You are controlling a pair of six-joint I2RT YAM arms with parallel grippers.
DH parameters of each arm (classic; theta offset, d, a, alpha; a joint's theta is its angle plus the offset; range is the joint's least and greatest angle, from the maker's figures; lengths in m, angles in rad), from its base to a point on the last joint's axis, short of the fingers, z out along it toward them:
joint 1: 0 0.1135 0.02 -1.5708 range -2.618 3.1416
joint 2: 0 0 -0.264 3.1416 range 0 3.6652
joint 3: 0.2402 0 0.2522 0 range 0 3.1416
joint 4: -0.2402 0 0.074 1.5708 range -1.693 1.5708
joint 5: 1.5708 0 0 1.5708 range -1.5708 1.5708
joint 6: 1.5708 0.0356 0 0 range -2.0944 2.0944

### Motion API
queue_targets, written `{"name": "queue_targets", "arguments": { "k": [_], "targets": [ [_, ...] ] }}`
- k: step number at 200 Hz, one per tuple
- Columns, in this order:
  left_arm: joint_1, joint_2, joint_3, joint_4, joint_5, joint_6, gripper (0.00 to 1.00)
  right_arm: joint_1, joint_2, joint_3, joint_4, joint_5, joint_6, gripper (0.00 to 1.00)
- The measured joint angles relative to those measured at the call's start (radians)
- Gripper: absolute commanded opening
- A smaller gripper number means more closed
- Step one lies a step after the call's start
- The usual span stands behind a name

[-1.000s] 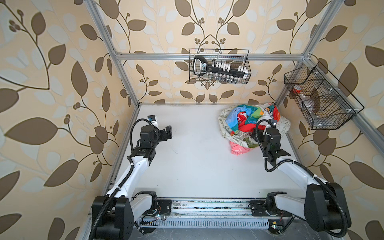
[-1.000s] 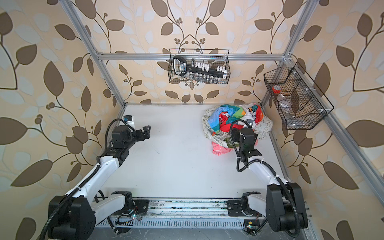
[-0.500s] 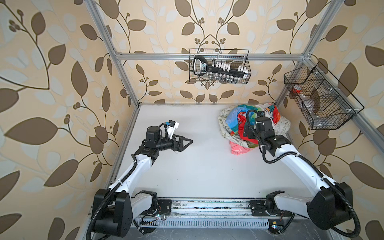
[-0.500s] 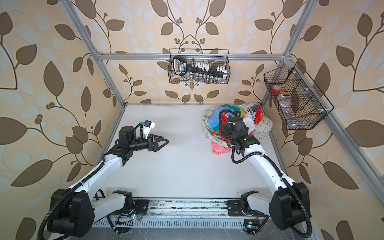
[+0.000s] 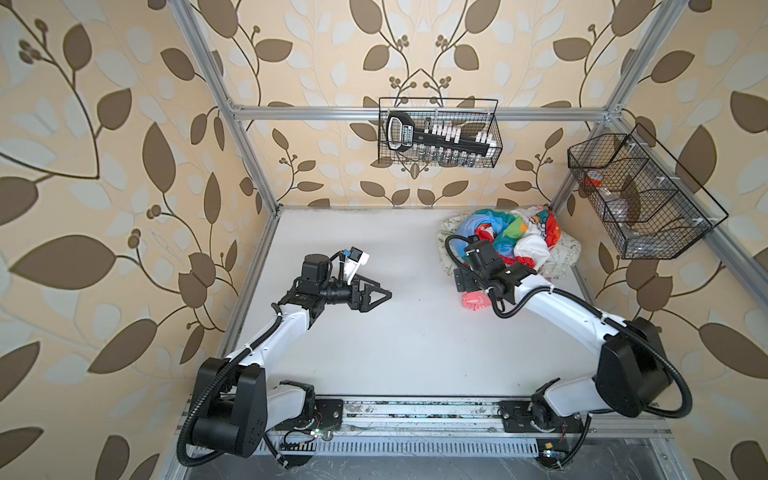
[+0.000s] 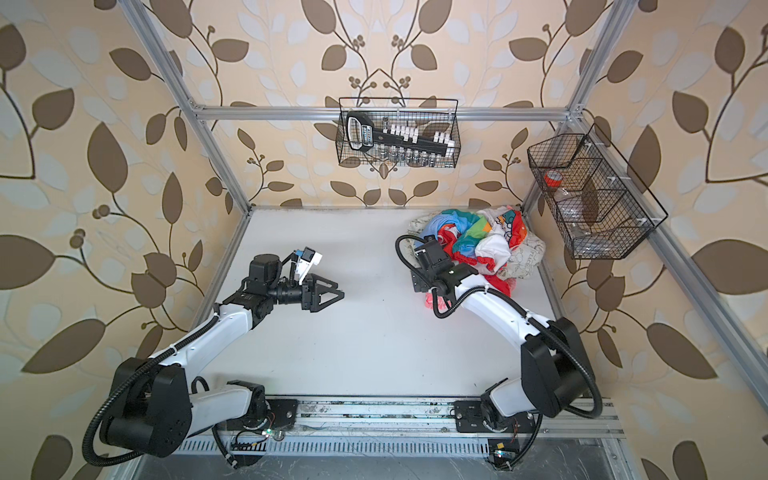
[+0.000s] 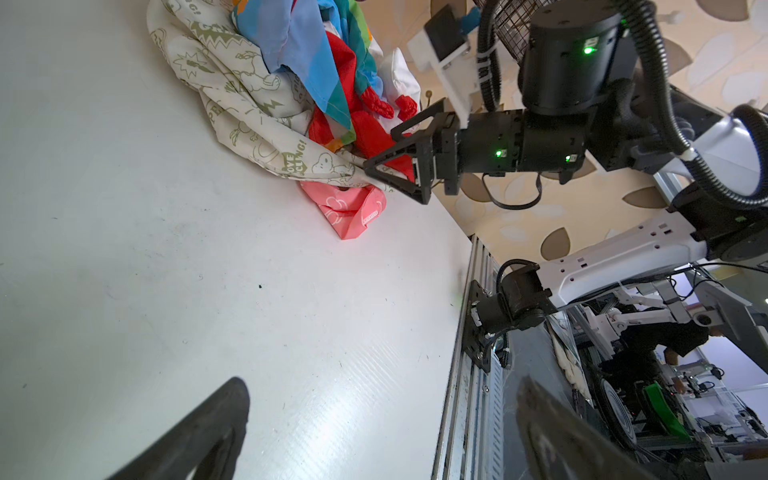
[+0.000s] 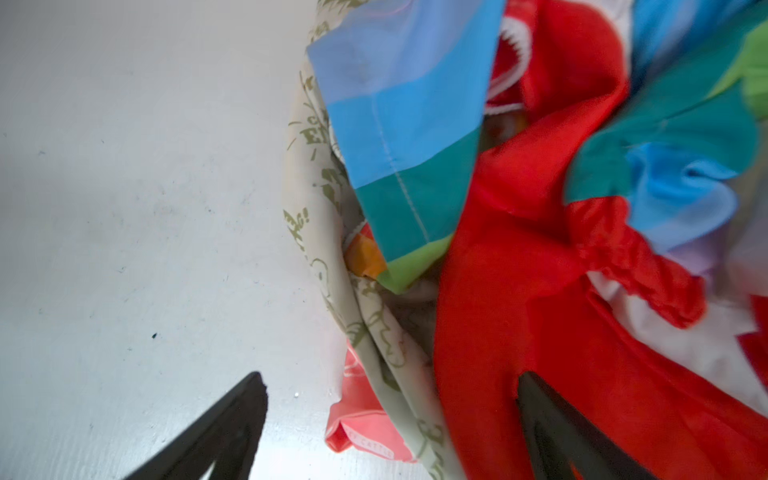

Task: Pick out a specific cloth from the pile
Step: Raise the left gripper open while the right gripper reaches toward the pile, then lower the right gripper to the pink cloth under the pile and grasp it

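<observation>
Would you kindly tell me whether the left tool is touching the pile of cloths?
Apart. In both top views the left tool hangs over the table, with a wide bare stretch between it and the pile.

Both top views are looking down over the whole surface [image 5: 415, 332]; wrist cams are sitting low and close, both sharing the pile [image 7: 266, 83].

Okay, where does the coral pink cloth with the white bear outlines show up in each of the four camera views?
Top views: the pink cloth peeks out at the near edge of the pile, partly under the right arm.
Left wrist: on the table beneath the open right claw, at.
Right wrist: low in the picture, at, tucked under cream fabric.
Shared landmark: the cream printed cloth lying over it.
</observation>
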Motion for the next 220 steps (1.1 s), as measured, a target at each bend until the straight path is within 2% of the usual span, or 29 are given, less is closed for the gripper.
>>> {"name": "queue_targets", "arguments": {
  "k": [89,160,187,220],
  "targets": [
    [-0.013,-0.046,-0.003,-0.005,0.018,0.037,0.99,0.052,0.269,0.126,0.002,0.095,-0.026,0.94],
    [-0.019,-0.062,-0.003,-0.028,0.022,0.072,0.99,0.154,0.296,0.195,-0.011,0.233,-0.034,0.93],
    [-0.019,-0.063,-0.003,-0.038,0.023,0.082,0.99,0.182,0.267,0.193,-0.061,0.274,-0.015,0.81],
    [-0.019,-0.067,-0.003,-0.041,0.027,0.089,0.99,0.208,0.133,0.168,-0.121,0.235,0.013,0.66]
  ]
}}
